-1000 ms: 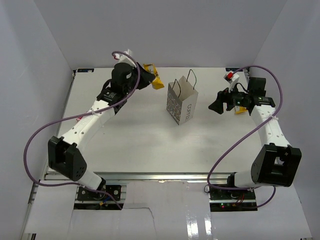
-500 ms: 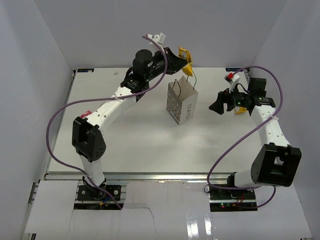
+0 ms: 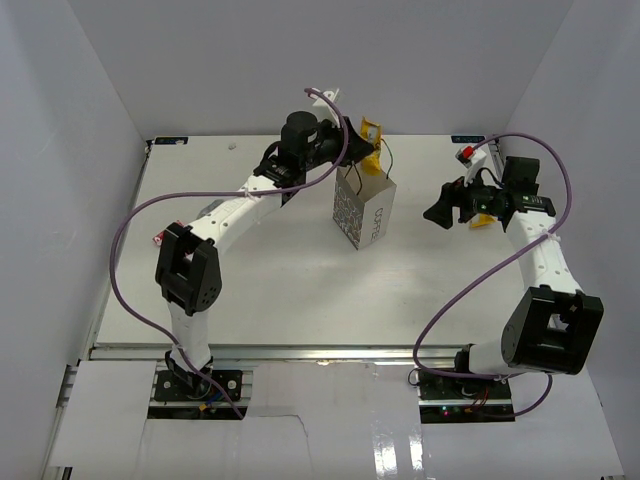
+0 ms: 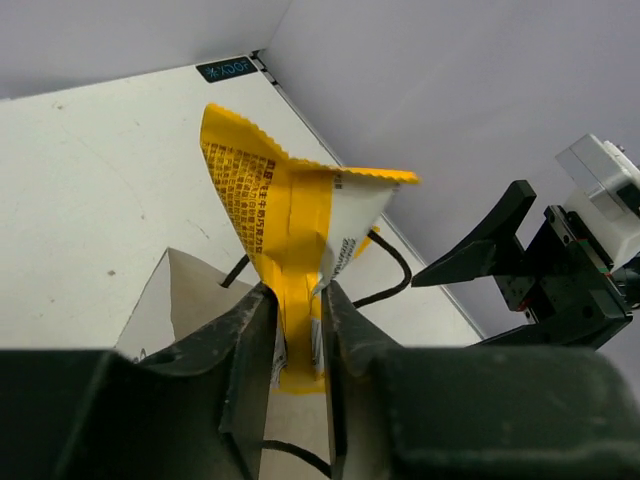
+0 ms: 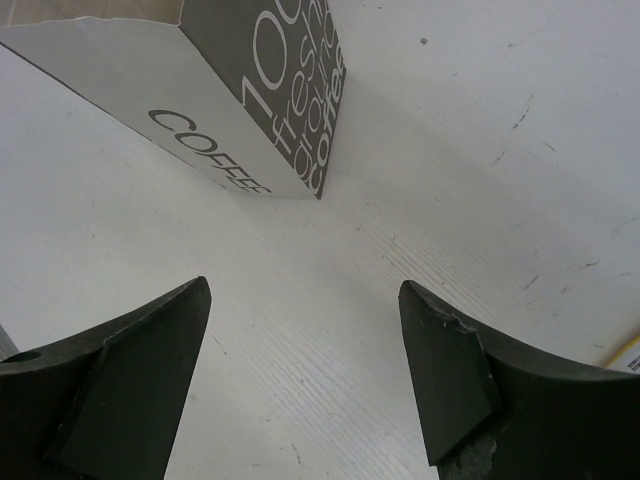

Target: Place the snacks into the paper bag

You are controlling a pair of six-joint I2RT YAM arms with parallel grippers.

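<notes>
The left jaws are pinching a yellow snack [image 4: 285, 200] by its middle, closed narrow on the wrapper and holding it upright directly over the open mouth of the paper bag [image 3: 368, 215]. The bag is standing on the worktop [image 3: 270, 280], its black cord handles [image 4: 392, 268] rising close beside the packet. To the right of the bag and well apart from it, the right jaws are hovering spread wide with nothing between them, pointing toward its lettered side. A second yellow packet [image 3: 484, 219] is lying farther right of the bag.
</notes>
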